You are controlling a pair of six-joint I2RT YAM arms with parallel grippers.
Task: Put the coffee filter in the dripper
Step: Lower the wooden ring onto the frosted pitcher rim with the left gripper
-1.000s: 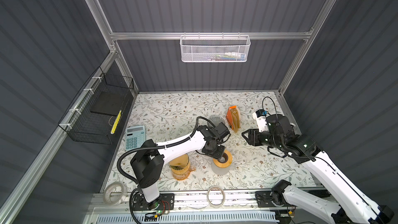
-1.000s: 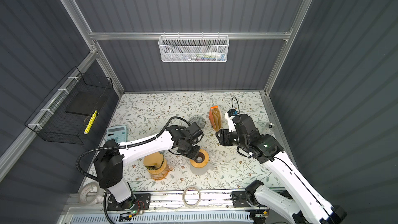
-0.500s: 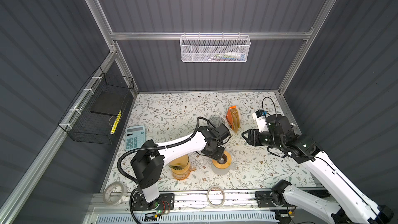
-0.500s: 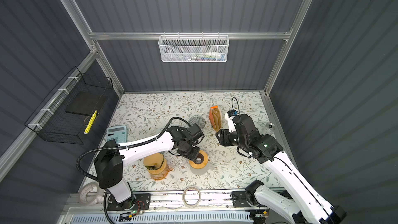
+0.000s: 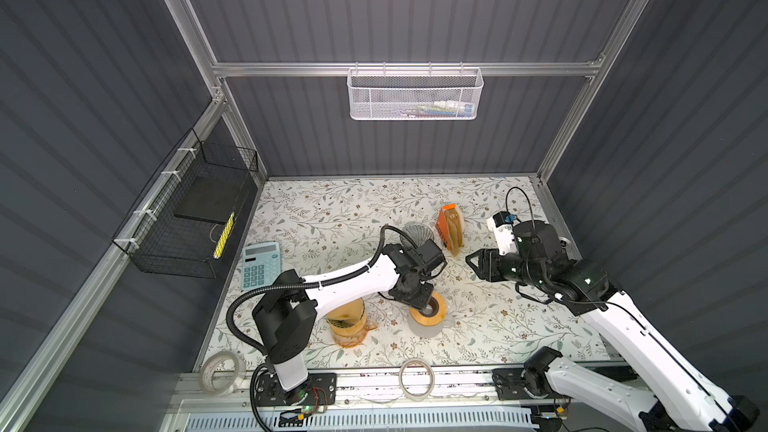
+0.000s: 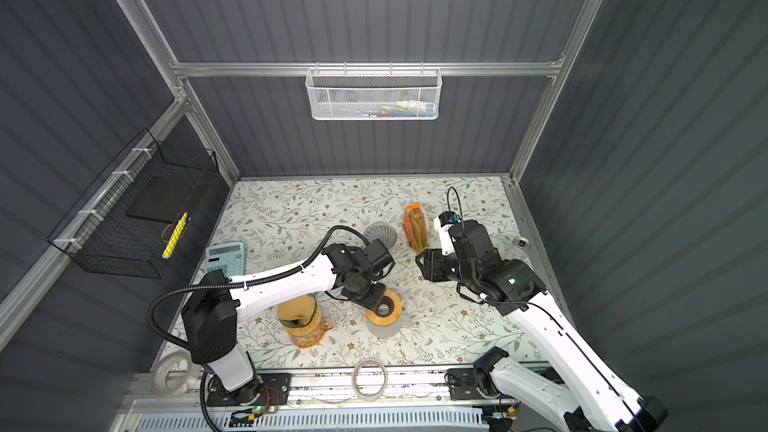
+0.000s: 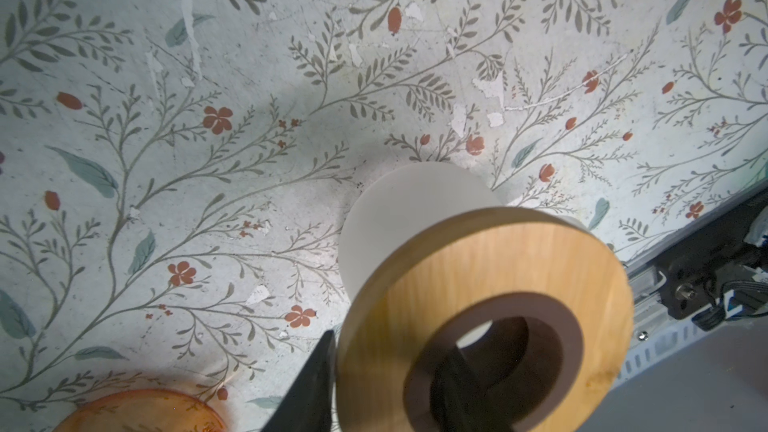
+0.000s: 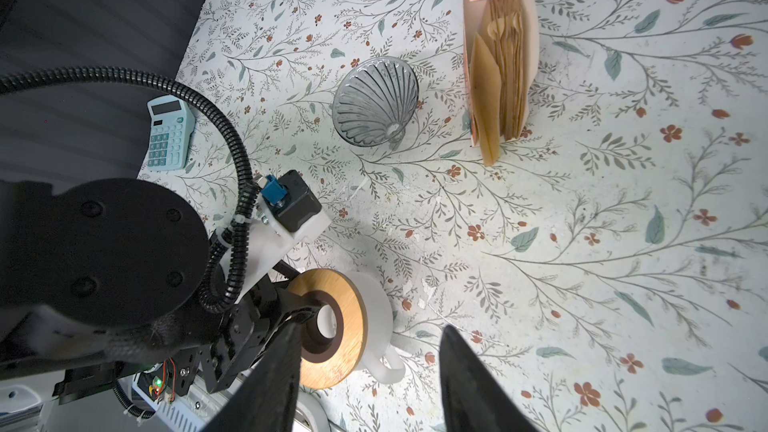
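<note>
Floral tabletop (image 5: 332, 209) (scuffed), grey ribbed walls (image 5: 374, 14)

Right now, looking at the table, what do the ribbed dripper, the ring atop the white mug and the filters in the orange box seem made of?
Dripper: smoky-grey glass or plastic, glossy; its ribbed wall looks translucent.
Ring: pale wood, matte; grain lines are visible, and it has a dark brown inner liner.
Filters: unbleached brown paper, matte; thin stacked sheets.
</note>
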